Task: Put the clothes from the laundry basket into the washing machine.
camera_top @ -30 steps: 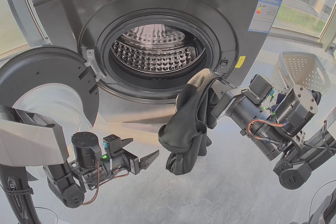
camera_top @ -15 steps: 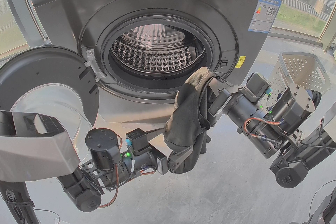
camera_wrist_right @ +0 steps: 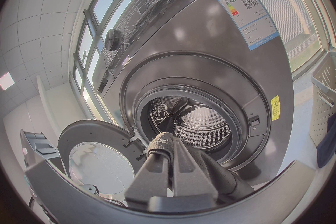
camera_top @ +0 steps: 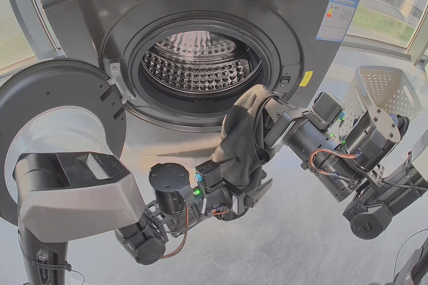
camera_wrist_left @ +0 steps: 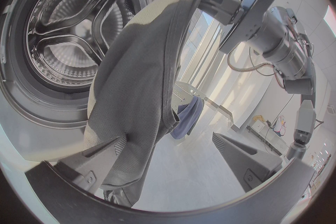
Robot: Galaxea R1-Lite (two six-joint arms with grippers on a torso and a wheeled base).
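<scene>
Holding a dark garment (camera_top: pixel 243 139) before the open washing machine (camera_top: pixel 200 1), our right gripper (camera_top: pixel 269 104) pinches its top; our left gripper (camera_top: pixel 247 192), low at its hem, gapes wide, gripping nothing.

Garment (camera_top: pixel 243 139) wrapped the right gripper (camera_wrist_right: pixel 169 154), so its fingertips were covered in head view. Garment's lower end sat behind the left gripper (camera_top: pixel 252 181). Cloth hid neither left finger. Right arm (camera_top: pixel 330 148) blocked the laundry basket (camera_top: pixel 383 85) bottom, contents unreadable. Frame edge cut the washing machine (camera_top: pixel 200 1) top.
</scene>
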